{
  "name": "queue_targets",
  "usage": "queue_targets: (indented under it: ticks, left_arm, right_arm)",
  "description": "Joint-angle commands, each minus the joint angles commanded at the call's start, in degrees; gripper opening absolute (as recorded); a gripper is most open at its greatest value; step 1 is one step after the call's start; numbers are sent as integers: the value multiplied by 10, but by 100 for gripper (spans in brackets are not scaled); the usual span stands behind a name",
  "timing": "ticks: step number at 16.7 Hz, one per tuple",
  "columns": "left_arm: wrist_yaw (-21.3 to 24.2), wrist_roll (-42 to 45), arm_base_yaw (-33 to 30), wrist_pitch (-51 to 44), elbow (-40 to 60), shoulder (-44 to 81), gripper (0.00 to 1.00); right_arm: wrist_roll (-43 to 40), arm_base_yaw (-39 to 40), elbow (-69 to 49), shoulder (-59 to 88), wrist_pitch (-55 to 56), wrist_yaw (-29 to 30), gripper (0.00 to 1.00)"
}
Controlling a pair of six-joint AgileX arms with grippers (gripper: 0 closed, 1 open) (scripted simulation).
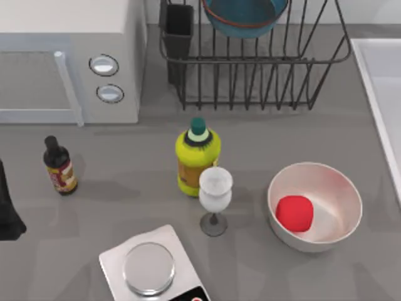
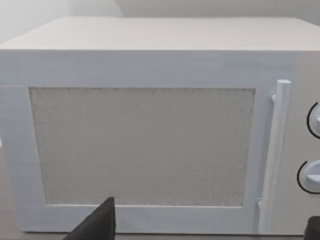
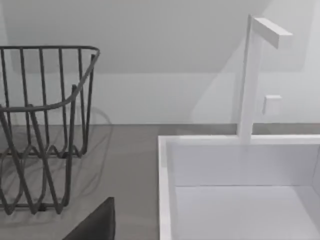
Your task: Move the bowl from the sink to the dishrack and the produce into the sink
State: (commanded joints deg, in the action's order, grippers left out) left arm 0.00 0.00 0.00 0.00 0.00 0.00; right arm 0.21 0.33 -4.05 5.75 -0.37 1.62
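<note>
The grey counter (image 1: 125,188) carries a microwave (image 1: 69,63) and, just beside it, the dishrack (image 1: 250,69) — nearer, a yellow bottle (image 1: 197,160) touching a wine glass (image 1: 215,197), with a dark bottle (image 1: 60,166), scale (image 1: 150,269) and white bowl (image 1: 315,205) spread around it.

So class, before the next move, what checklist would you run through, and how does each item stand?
1. Bowl in dishrack: ok.
2. Produce in sink: not ok, it lies in the white bowl.
3. Room in sink: ok, the part seen holds nothing.
4. Way from white bowl to sink: ok, nothing stands between.
5. Glass apart from white bowl: ok.
6. Left arm out of the way: ok, at the table's left edge.
</note>
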Motion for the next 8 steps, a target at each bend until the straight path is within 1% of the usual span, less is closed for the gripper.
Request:
queue_targets:
  ticks: [3, 8]
  left_arm:
    - [0, 0, 0, 0, 0, 0, 100]
    - [0, 0, 0, 0, 0, 0, 100]
  right_arm:
    - [-2, -3, 37, -51, 3, -15, 100]
    - [-2, -3, 41, -57, 4, -16, 100]
